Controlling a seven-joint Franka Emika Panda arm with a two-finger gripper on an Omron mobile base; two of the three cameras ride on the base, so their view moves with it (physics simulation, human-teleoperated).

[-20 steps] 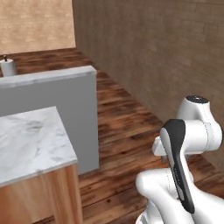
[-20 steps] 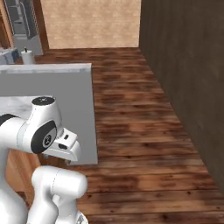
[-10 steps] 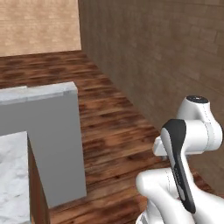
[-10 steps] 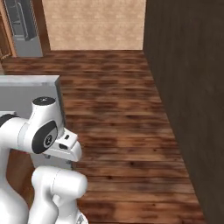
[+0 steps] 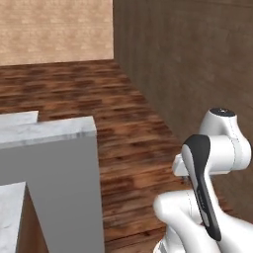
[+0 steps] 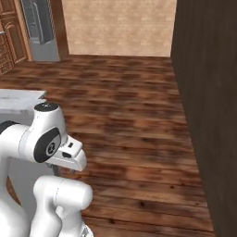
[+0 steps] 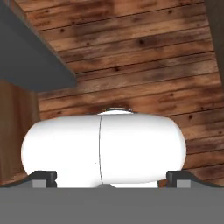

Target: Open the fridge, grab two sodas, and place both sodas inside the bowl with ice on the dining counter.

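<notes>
Fridge [image 6: 39,28] far off at top left of right base view: tall, plain grey, flat-faced, standing against carved reddish wooden cabinet panels [image 6: 10,41]. Dining counter [image 5: 11,225] at bottom left of left base view: white-grey veined marble slab, smooth, squared edge, wooden base under it. Just beside and above it, higher plain grey ledge [image 5: 59,173] with a pale marbled top strip and flat matte side. Floor [image 6: 129,120] of dark glossy wooden planks, knotted and streaked, running across both base views. Tan speckled wall [image 6: 118,25] at the back; dark brown rough-grained wall [image 5: 197,64] along the right. Gripper [image 7: 111,180] in hand view: two small dark fingertips [image 7: 43,178] set wide apart at the bottom corners, spread and released, grasping nothing, planks beyond.
</notes>
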